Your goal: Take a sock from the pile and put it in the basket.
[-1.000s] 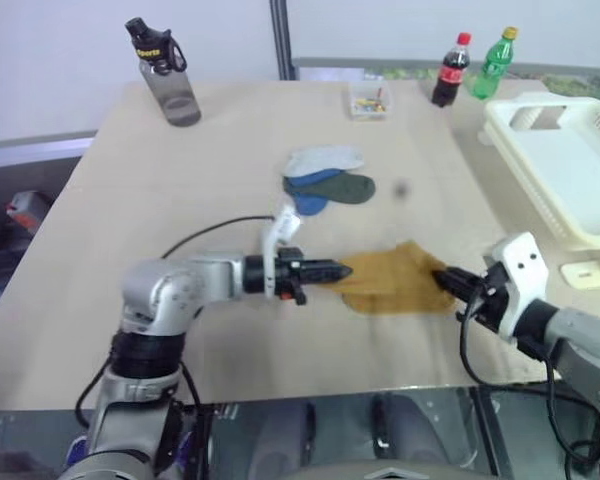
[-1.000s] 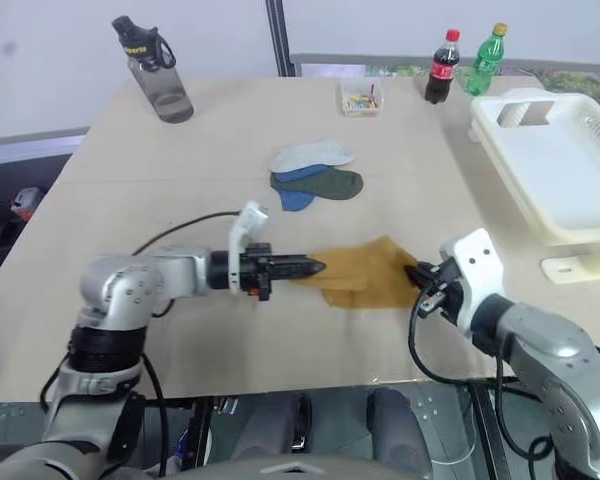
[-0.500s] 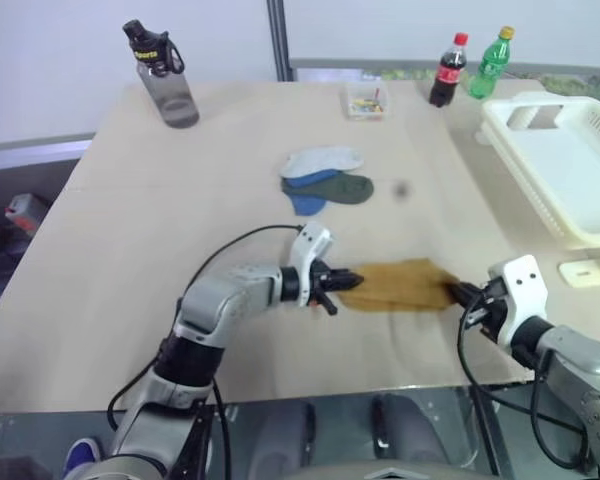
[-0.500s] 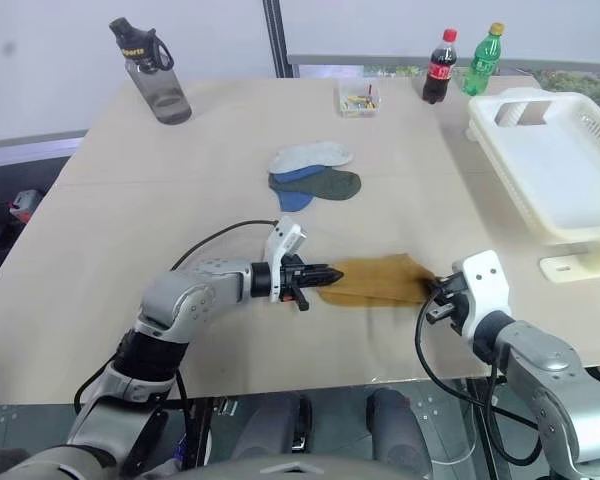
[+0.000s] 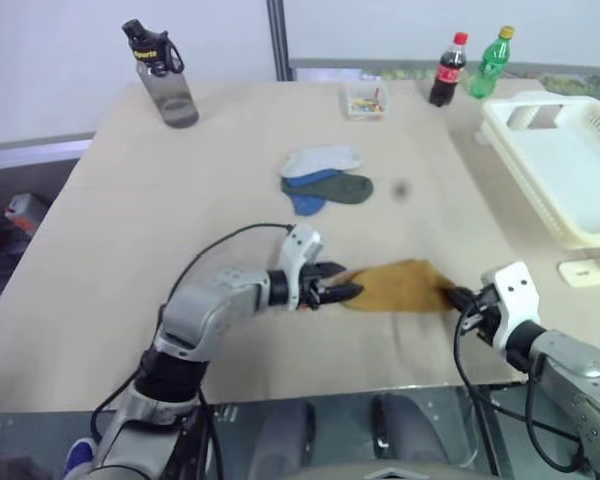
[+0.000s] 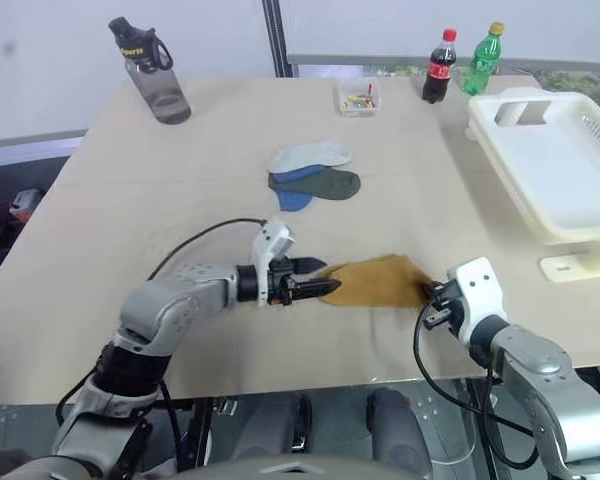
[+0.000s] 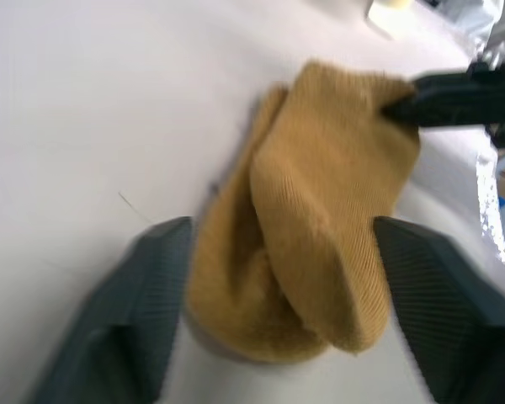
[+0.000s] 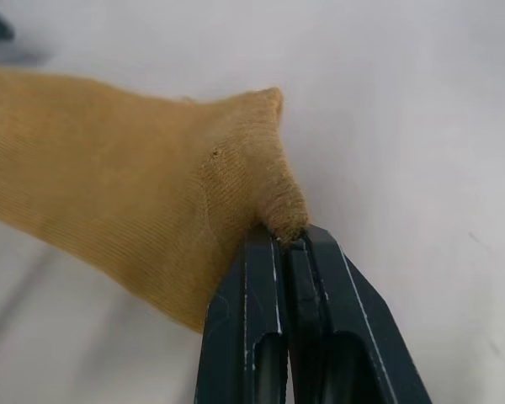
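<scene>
A mustard-yellow sock (image 5: 400, 285) lies bunched on the table near its front edge, between my two grippers. My right gripper (image 8: 286, 240) is shut on the sock's right end, low over the table (image 5: 458, 298). My left gripper (image 5: 342, 292) is at the sock's left end, and its two fingers (image 7: 143, 311) stand wide apart on either side of the sock, gripping nothing. The pile (image 5: 325, 175) of pale, blue and dark green socks lies farther back at mid-table. The cream-white basket (image 5: 570, 170) stands at the table's right edge.
A dark water bottle (image 5: 160, 75) stands at the back left. A small clear box (image 5: 367, 100), a cola bottle (image 5: 445, 68) and a green bottle (image 5: 492, 62) stand at the back. A white piece (image 5: 588, 272) lies in front of the basket.
My left gripper has opened and let go of the sock's left end. The sock, stretched between both grippers before, now lies slack. The right gripper has sunk a little, still gripping.
</scene>
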You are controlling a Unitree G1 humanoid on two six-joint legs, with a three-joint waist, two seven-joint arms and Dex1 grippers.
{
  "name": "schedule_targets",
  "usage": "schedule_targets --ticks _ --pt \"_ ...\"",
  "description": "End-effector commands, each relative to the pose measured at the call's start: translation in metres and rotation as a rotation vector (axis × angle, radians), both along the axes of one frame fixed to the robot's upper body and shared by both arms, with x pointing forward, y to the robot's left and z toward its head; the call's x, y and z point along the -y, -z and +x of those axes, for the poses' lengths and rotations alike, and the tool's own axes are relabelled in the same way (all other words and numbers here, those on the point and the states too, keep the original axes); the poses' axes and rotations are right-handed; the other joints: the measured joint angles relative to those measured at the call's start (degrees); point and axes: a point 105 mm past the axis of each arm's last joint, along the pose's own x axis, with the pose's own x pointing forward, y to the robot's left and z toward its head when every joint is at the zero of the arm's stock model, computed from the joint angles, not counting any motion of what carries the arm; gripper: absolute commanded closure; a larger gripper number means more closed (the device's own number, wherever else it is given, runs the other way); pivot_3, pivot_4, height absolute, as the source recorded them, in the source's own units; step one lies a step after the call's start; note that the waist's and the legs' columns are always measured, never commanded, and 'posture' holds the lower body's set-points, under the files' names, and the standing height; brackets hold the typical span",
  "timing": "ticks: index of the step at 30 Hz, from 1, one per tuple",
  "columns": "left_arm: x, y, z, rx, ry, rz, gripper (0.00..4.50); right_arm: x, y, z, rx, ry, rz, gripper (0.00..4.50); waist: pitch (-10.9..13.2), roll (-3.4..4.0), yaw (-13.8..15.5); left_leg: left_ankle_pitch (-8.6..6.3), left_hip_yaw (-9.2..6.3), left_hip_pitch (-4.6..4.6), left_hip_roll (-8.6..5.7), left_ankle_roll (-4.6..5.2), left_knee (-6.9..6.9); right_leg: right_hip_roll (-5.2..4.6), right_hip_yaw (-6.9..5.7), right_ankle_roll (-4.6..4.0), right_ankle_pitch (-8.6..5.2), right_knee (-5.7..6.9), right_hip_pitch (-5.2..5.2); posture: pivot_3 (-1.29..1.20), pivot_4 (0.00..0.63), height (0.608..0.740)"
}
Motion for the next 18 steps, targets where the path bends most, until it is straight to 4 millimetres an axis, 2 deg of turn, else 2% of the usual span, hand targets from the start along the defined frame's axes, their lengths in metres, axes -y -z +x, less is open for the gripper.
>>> schedule_targets --ticks 1,5,7,9,12,16,17,18 --pt "-0.002 -0.016 -0.004 0.07 0.037 -0.022 1.01 -0.003 -0.015 0.002 0.076 -0.026 -0.003 4.5 0.0 0.0 0.08 0.0 0.01 0.0 -0.01 0.0 0.0 -0.01 0.01 0.0 0.0 -0.01 0.0 0.0 0.15 0.74" --pt "-0.004 -0.007 -0.002 0.074 0.027 0.007 1.01 -0.003 -0.012 0.004 0.08 -0.022 0.0 4.5 0.0 0.0 0.16 0.0 0.0 -0.02 -0.02 0.0 0.01 -0.02 0.0 0.0 0.0 -0.02 0.0 0.0 0.15 0.74" --pt "-0.003 -0.001 0.002 0.074 0.003 0.014 1.01 -0.006 -0.017 0.004 0.118 -0.047 -0.006 4.5 0.0 0.0 0.18 0.0 0.0 -0.03 -0.02 0.0 0.01 -0.01 -0.01 0.0 0.0 -0.02 0.0 0.0 0.15 0.74" --pt "-0.004 0.005 0.002 0.068 -0.002 0.012 1.01 -0.016 -0.035 0.001 0.183 -0.093 0.038 4.5 0.0 0.0 0.15 0.0 0.0 -0.03 -0.02 0.0 0.01 -0.01 -0.01 0.0 0.0 -0.02 0.0 0.0 0.15 0.74" --pt "-0.012 0.011 0.003 0.042 -0.015 -0.005 1.01 -0.042 -0.065 -0.012 0.261 -0.235 0.14 4.5 0.01 0.02 -0.18 0.0 0.01 -0.02 0.01 0.0 0.0 0.02 0.01 0.0 0.0 -0.01 -0.02 0.0 0.15 0.74" --pt "-0.02 0.013 0.004 0.01 -0.018 -0.029 1.01 -0.068 -0.088 -0.025 0.292 -0.364 0.265 4.5 0.01 0.01 0.07 0.0 -0.05 -0.01 0.04 0.0 0.0 0.04 -0.05 0.0 0.0 0.02 -0.01 0.0 0.15 0.74" --pt "-0.02 0.012 0.005 0.01 -0.017 -0.033 1.01 -0.067 -0.087 -0.021 0.28 -0.348 0.276 4.5 0.01 0.01 0.18 0.0 -0.06 -0.02 0.05 0.0 0.01 0.02 -0.06 0.0 0.0 0.01 -0.01 0.0 0.15 0.74" --pt "-0.021 0.012 0.006 0.011 -0.016 -0.034 1.01 -0.057 -0.074 -0.01 0.238 -0.272 0.234 4.5 0.0 0.0 0.23 0.0 -0.07 -0.02 0.04 0.0 0.01 0.0 -0.07 0.0 0.0 0.01 0.0 0.0 0.15 0.74"
